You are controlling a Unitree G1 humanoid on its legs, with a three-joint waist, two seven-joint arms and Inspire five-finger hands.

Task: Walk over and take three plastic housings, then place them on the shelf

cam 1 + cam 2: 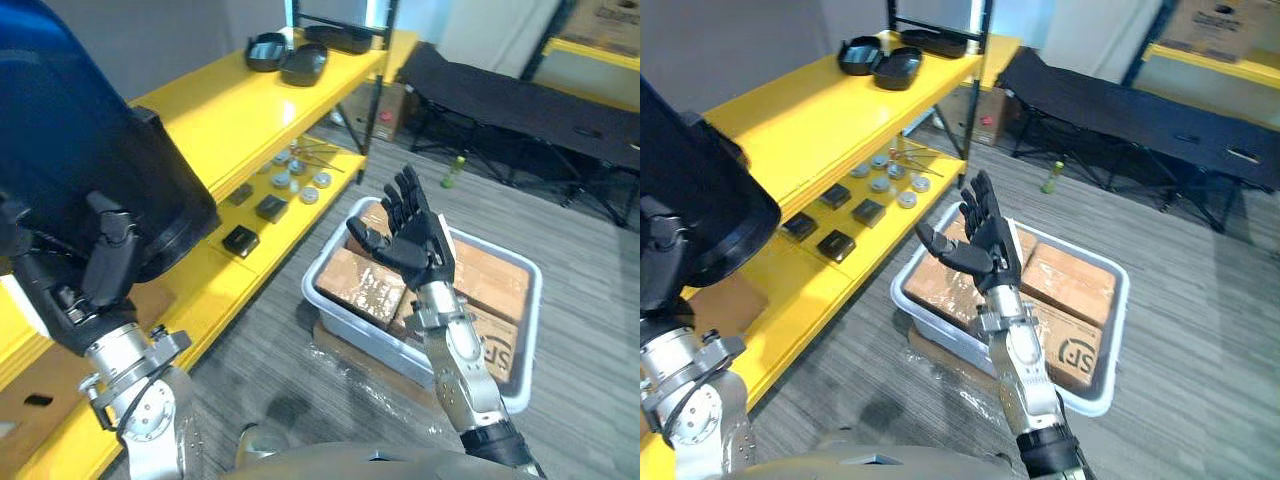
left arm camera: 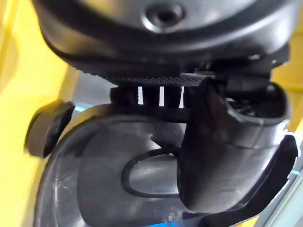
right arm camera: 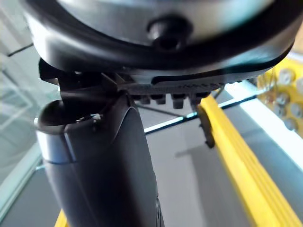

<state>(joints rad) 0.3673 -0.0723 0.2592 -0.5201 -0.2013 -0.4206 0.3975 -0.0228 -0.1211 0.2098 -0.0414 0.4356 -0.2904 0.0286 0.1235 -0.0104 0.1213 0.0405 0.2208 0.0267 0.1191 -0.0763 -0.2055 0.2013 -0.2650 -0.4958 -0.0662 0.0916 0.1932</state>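
A: Where's our plastic housing [image 1: 85, 150]?
B: Near left, by the yellow shelf [image 1: 200, 110], with our left hand [image 1: 105, 262] clamped on its rim. We judge it light, stiff and slick, so the rim's our hold. More housings [image 1: 285, 55] lie far off.
A: Right hand [image 1: 410, 235]?
B: Splayed and empty, over the grey tub [image 1: 515, 395] of cardboard boxes [image 1: 365, 285].

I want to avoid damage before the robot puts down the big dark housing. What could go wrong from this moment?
1. The dark housing in the left hand hides part of the yellow shelf, so placing may be misjudged.
2. Small parts lie on the lower level; the housing could knock them.
3. The open right hand hangs over the bin of boxes and might bump it.
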